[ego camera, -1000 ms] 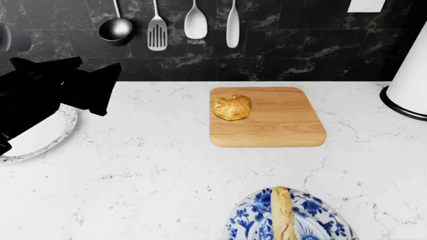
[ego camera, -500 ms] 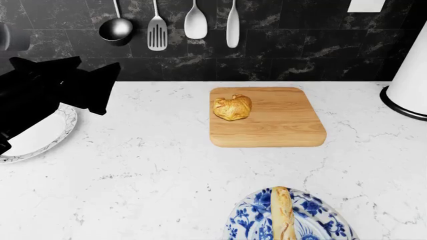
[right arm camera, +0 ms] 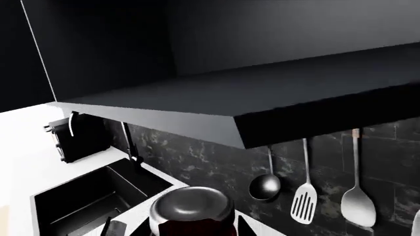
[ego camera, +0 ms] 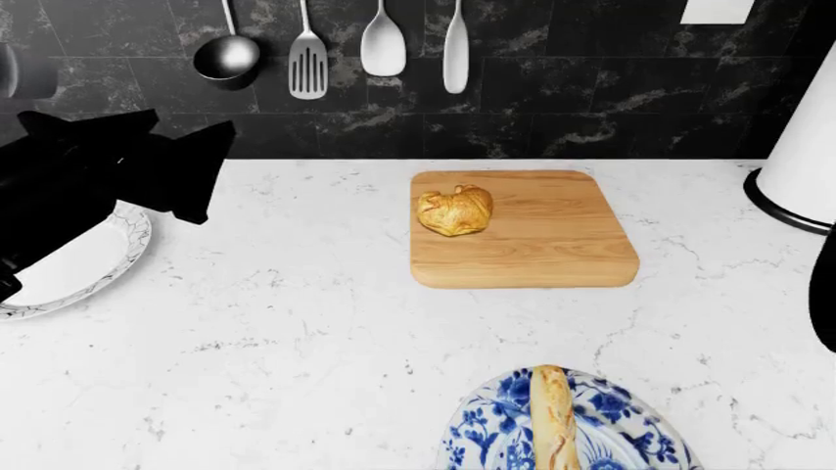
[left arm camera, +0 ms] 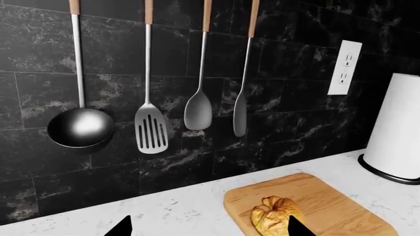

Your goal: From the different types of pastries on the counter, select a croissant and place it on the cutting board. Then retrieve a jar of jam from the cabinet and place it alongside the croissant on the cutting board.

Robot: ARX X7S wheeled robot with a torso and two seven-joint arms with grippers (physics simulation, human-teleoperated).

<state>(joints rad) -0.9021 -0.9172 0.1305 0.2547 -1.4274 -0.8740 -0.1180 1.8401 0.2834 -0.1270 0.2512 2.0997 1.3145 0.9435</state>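
lumpy, glossy golden croissant (ego camera: 455, 211) on the left part of a light-wood cutting board (ego camera: 549, 245), rounded corners, grain visible. white grey-veined marble counter (ego camera: 288, 323); black marble wall hung with steel utensils (left arm camera: 147, 93). long pale loaf (ego camera: 554, 416) on a blue-patterned plate (ego camera: 627, 421). left gripper (left arm camera: 206, 228) spread wide, empty. right gripper (right arm camera: 190, 228) clamped around a dark red jar of jam (right arm camera: 192, 216) below a dark cabinet (right arm camera: 262, 98).

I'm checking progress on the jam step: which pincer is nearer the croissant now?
Left. The left pincer hovers over the counter beside the croissant; the right arm only shows at the frame's far edge, holding the jar of jam.
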